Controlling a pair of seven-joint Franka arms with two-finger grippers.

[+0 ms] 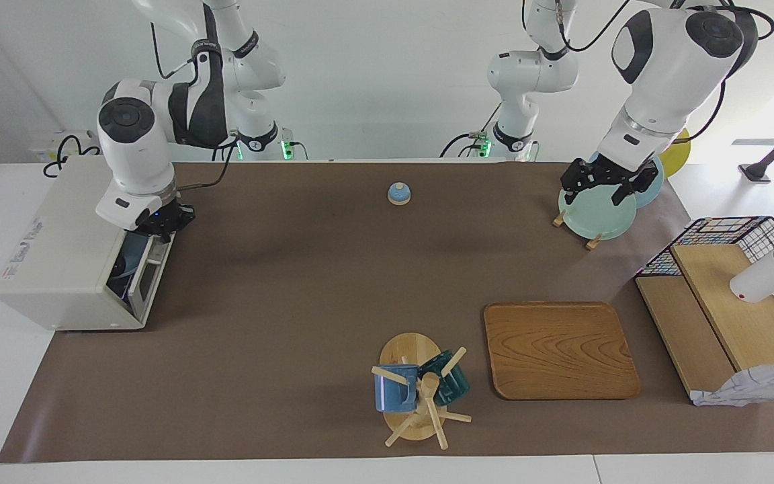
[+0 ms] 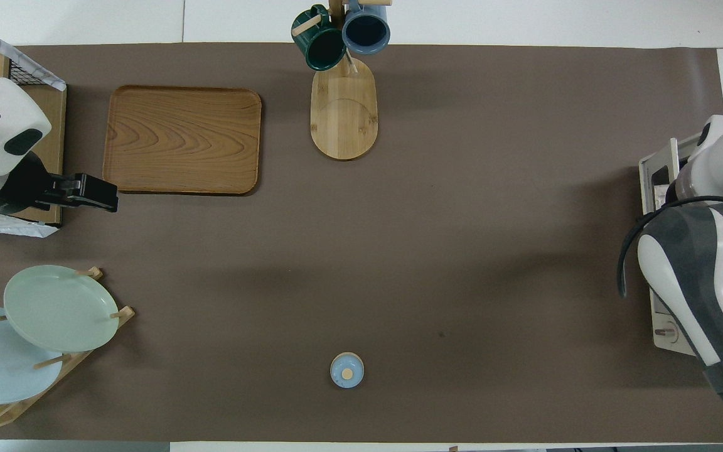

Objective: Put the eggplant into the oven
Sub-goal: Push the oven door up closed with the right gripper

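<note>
The eggplant cannot be seen: at the left of the facing view the oven (image 1: 68,252) has its door nearly shut, and only a sliver of blue dish shows in the gap. The right gripper (image 1: 158,225) sits at the door's top edge, its fingers too small to read. In the overhead view the right arm covers most of the oven, which the frame's right edge cuts off.

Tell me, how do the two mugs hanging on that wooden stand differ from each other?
The blue mug is a lighter, medium blue; the green mug is dark teal green. On the mug stand, the blue mug hangs toward the right arm's end of the table and the green mug toward the left arm's end. In the overhead view the green mug tilts more steeply. Both look alike in size and shape, and each hangs on a wooden peg.
</note>
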